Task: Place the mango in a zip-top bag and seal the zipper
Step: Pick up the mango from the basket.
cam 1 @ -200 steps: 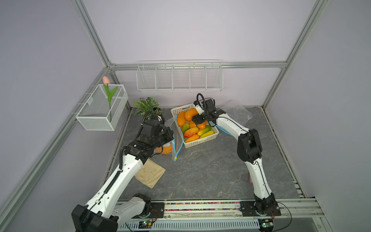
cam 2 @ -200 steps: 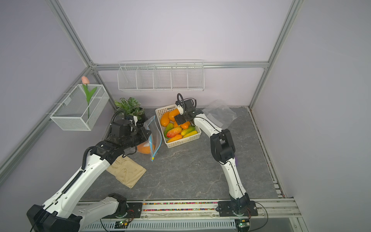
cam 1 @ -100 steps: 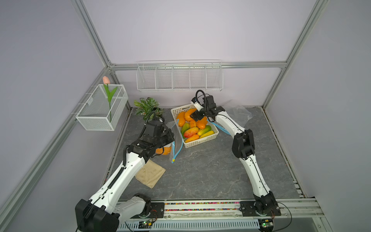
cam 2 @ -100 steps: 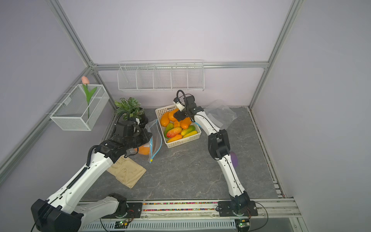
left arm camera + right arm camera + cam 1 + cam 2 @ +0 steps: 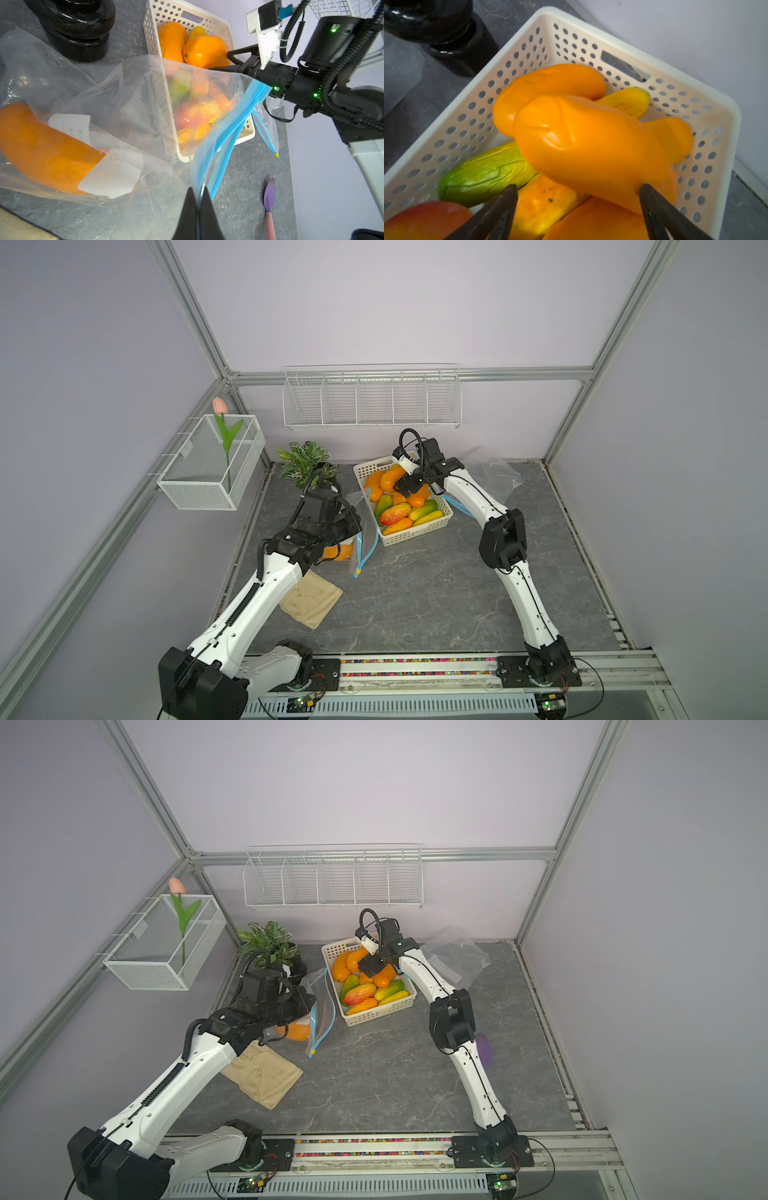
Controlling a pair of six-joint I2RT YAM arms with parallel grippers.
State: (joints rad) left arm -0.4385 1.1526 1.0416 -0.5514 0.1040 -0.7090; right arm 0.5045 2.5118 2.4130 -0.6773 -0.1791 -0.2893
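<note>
Right gripper (image 5: 577,187), jaws apart, straddles a mango (image 5: 591,141) in the basket (image 5: 471,124); left gripper (image 5: 198,190) pinches the zip-top bag (image 5: 135,87) beside the basket, one bagged mango (image 5: 41,145), zipper (image 5: 232,128) unsealed.

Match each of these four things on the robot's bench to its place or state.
Things:
1 bag
2 basket
3 cloth
4 tulip

Places or states:
a stands in the mesh box
b lies flat on the table
c holds one mango
d full of fruit

Pairs: 1-c, 2-d, 3-b, 4-a
</note>
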